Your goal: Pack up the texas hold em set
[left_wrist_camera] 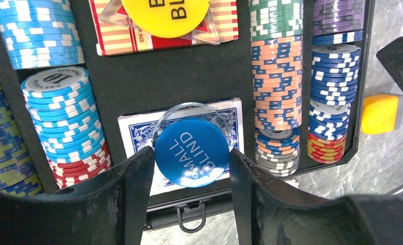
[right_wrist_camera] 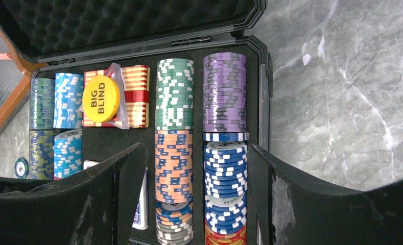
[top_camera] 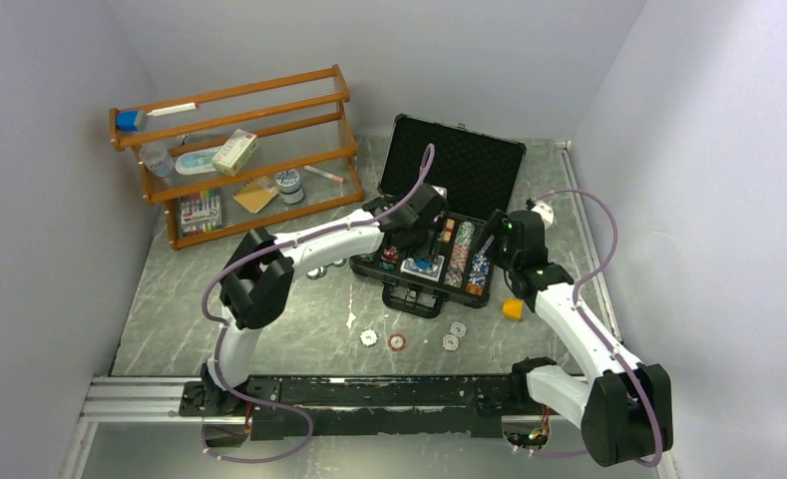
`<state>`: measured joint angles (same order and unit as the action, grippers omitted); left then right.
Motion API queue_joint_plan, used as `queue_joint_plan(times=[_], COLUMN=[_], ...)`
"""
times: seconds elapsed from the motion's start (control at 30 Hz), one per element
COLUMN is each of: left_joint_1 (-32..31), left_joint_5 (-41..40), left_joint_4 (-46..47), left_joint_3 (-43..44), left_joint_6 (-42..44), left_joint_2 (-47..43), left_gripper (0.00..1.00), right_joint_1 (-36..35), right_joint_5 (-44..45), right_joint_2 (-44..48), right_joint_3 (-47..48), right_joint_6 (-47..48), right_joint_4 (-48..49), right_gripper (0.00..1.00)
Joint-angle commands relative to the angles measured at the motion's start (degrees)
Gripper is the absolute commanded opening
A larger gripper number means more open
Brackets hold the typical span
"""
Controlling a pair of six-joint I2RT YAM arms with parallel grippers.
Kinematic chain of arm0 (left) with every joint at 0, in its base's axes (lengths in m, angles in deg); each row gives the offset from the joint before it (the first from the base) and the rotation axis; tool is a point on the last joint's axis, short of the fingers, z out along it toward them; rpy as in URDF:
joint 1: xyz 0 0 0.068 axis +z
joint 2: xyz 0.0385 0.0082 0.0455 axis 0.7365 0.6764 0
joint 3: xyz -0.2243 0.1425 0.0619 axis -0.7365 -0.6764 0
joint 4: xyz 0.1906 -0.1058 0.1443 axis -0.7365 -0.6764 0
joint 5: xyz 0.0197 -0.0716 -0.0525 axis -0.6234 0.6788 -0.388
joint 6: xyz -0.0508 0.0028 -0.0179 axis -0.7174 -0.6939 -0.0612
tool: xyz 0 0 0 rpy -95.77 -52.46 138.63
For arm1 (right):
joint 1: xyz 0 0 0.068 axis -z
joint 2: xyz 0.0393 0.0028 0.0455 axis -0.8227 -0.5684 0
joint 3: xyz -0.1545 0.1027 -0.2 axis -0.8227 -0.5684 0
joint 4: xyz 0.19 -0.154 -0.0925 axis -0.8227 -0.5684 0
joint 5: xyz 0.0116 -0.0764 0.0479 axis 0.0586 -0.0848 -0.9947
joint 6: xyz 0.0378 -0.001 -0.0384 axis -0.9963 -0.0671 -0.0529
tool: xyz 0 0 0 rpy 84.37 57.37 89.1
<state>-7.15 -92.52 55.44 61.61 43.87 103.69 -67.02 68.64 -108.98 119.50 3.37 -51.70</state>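
Observation:
The black case (top_camera: 459,165) lies open at the table's middle, its foam lid raised. My left gripper (left_wrist_camera: 191,164) has its fingers around a blue "SMALL BLIND" button (left_wrist_camera: 191,152), held just above the blue card deck (left_wrist_camera: 136,127) near the case's front wall. A yellow "BIG BLIND" button (right_wrist_camera: 101,99) rests on the red deck (right_wrist_camera: 138,97). Rows of striped chips (right_wrist_camera: 174,153) fill the slots. My right gripper (right_wrist_camera: 196,163) hovers open over the orange and blue chip rows, gripping nothing. In the top view the left gripper (top_camera: 431,249) and right gripper (top_camera: 489,249) are both over the case.
Several loose chips (top_camera: 397,342) lie on the table in front of the case. A small orange cube (top_camera: 512,308) sits by the case's right front corner. An orange wooden rack (top_camera: 239,150) with small items stands at the back left.

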Motion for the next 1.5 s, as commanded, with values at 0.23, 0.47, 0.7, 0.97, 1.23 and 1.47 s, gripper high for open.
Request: queue_joint_plan(times=[0.23,0.47,0.7,0.97,1.23,1.47], left_joint_1=[-0.29,0.18,0.18,0.18,0.12,0.15], left_joint_5=[0.88,-8.23,-25.87,-37.40,-42.07,-42.27], left_joint_4=[-1.05,3.66,8.30,7.29,8.09,7.02], left_joint_3=[2.02,-7.33,-22.31,-31.90,-39.44,-40.76], left_joint_6=[0.76,-0.55,0.86,2.37,3.06,2.49], left_joint_2=[-2.53,-15.79,-35.28,-56.47,-67.80,-69.22], left_gripper=[0.76,0.80,0.81,0.85,0.84,0.84], right_joint_1=[0.36,-2.50,-17.51,-32.62,-43.46,-50.22], right_joint_5=[-4.38,-9.43,-0.03,6.16,9.42,7.42], right_joint_2=[-0.11,-2.32,-6.74,-19.61,-35.57,-38.46], right_joint_3=[0.45,3.36,9.41,19.09,32.28,32.62], right_joint_6=[2.96,5.65,5.37,3.49,1.07,0.80], right_joint_4=[0.58,-0.54,-2.11,-1.98,-7.37,-16.99], right_gripper=[0.76,0.74,0.75,0.75,0.76,0.77])
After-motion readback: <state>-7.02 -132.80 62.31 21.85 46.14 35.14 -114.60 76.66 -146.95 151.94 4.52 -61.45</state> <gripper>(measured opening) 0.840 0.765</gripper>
